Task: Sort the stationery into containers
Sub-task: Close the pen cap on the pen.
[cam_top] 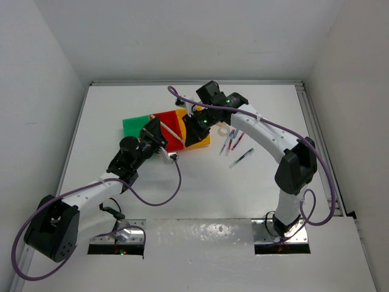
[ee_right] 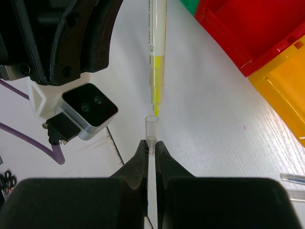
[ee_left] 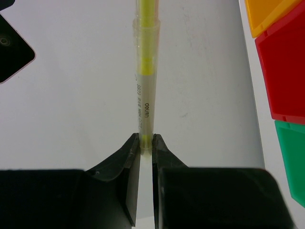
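The yellow-inked pen [ee_left: 145, 95] is pinched at one end by my left hand [ee_left: 146, 143], over the white worktop [ee_left: 71, 95] just beside the red bin [ee_left: 286, 71]. My right hand [ee_right: 152, 145] pinches a clear cap [ee_right: 151, 125], with the pen's tip just at its open mouth. Loose pens [cam_top: 234, 145] lie beyond the yellow bin [cam_top: 203, 139], which adjoins the red bin.

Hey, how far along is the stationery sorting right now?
Done: nothing I can confirm inside the red bin or yellow bin. In hand: left jaws shut on a yellow pen, right jaws shut on a clear cap, tip just short of the cap. Remaining: several pens and a tape ring lie loose on the table beside the bins.
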Robot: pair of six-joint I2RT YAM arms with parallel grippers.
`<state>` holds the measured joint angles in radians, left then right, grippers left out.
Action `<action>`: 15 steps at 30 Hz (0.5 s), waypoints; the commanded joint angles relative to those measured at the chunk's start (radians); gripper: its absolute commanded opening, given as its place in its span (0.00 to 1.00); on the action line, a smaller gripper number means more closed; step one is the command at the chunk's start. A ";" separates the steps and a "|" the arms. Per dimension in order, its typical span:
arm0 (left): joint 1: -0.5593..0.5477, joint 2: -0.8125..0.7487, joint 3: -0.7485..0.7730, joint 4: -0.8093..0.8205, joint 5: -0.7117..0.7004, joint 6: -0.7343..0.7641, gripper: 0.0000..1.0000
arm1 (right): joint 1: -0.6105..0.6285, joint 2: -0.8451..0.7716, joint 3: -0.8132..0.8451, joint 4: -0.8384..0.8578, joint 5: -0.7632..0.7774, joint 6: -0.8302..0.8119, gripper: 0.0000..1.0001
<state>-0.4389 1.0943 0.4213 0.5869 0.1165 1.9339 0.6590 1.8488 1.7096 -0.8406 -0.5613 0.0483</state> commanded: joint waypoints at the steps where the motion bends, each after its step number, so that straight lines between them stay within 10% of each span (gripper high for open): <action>1: -0.008 -0.001 0.002 0.059 0.017 0.010 0.00 | 0.007 -0.043 0.005 0.006 -0.008 -0.019 0.00; 15: -0.009 0.006 0.007 0.059 0.015 0.008 0.00 | 0.008 -0.048 -0.002 0.006 -0.008 -0.024 0.00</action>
<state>-0.4389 1.0969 0.4213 0.6022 0.1173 1.9369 0.6590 1.8469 1.6962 -0.8482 -0.5606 0.0410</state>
